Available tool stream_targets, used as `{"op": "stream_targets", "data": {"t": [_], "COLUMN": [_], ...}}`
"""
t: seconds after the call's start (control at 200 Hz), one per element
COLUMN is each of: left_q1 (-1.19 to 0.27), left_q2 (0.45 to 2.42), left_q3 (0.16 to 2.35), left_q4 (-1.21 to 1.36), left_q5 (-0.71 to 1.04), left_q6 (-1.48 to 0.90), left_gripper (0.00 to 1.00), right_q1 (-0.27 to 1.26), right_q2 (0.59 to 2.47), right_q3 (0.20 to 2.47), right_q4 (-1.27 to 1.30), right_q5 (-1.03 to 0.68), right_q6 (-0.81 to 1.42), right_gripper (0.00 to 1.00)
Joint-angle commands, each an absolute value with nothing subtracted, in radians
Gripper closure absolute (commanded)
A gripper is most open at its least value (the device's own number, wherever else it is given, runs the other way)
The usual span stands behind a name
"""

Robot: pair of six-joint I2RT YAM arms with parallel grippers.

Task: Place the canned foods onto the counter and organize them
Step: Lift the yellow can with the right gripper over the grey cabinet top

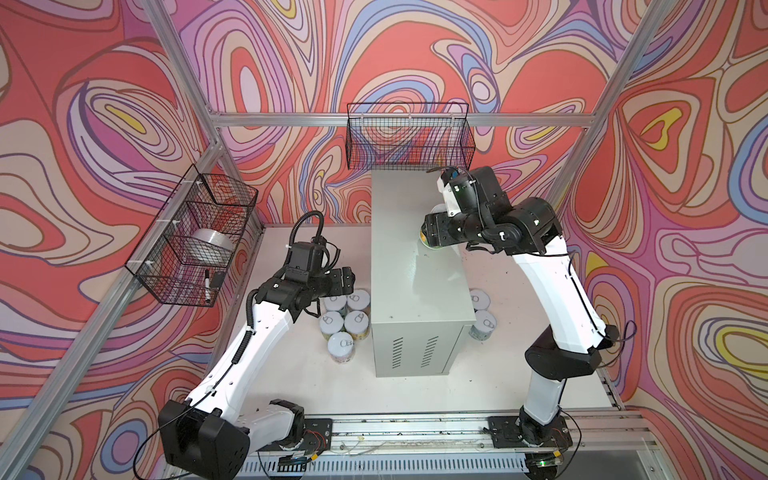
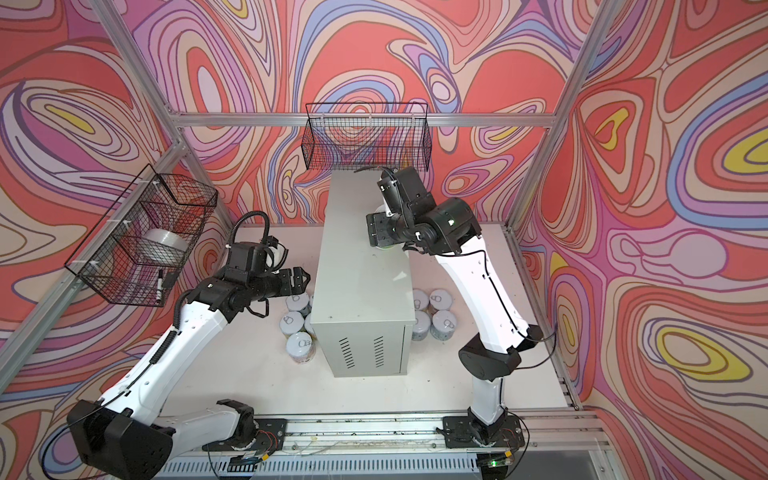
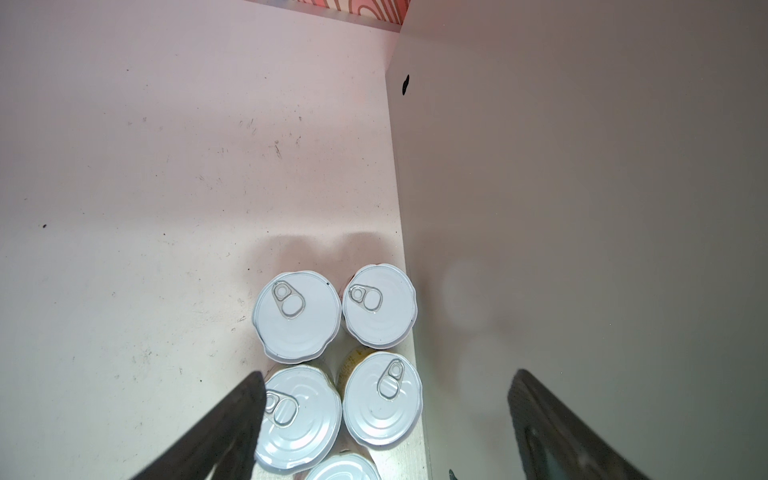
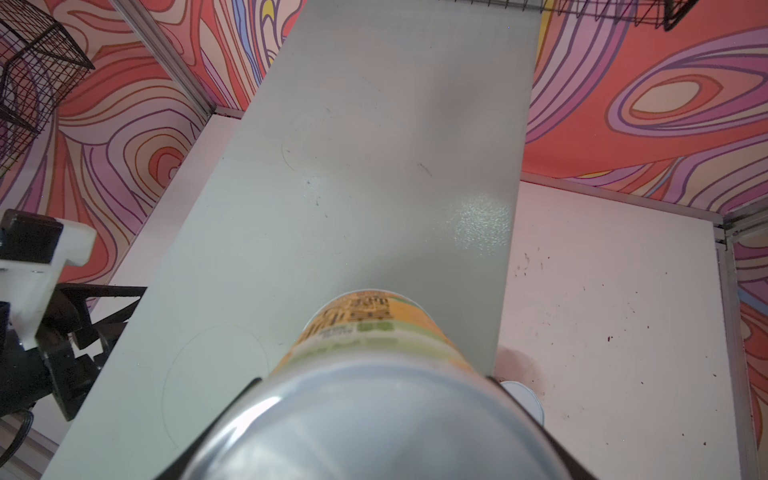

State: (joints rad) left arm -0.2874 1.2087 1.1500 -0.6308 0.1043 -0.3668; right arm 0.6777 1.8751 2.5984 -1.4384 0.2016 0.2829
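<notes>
Hovering over the counter, the right gripper brackets a yellow-and-green can. Its jaws sit close on both sides of the can, and I cannot tell whether they press it or stand just off it. Take both top views as a clock with twelve at the back wall. The can is then at the three o'clock edge of the counter's glossy grey top, upright, with one silver end facing the wrist camera. Whether its base touches the top is unclear.

The left gripper hangs low at nine o'clock of the counter, jaws spread wide and empty. It is just above a cluster of five cans that stand upright on the white tabletop, packed against the counter's side at about eight o'clock. The left wrist view shows four of their pull-tab lids almost whole and a fifth only partly. A second cluster of four cans stands on the tabletop at four o'clock of the counter, near the right arm.
</notes>
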Motion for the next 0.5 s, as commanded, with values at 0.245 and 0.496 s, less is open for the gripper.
{"op": "stream_targets", "data": {"t": [0.245, 0.496], "left_q1": [-0.289, -0.290], "left_q2": [1.218, 1.203], "left_q3": [1.147, 1.158], "left_q4": [-0.621, -0.635], "left_q5": [0.104, 0.104], "left_q6": [-0.367, -0.358], "left_gripper": [0.09, 0.09], "right_q1": [0.684, 0.692], "right_q2": [1.896, 1.831], "right_q3": [2.664, 2.627], "right_q4": [-1.355, -1.377], "right_q5": [0.184, 0.167], "right_q6": [0.258, 0.280], "right_gripper": [0.02, 0.02]}}
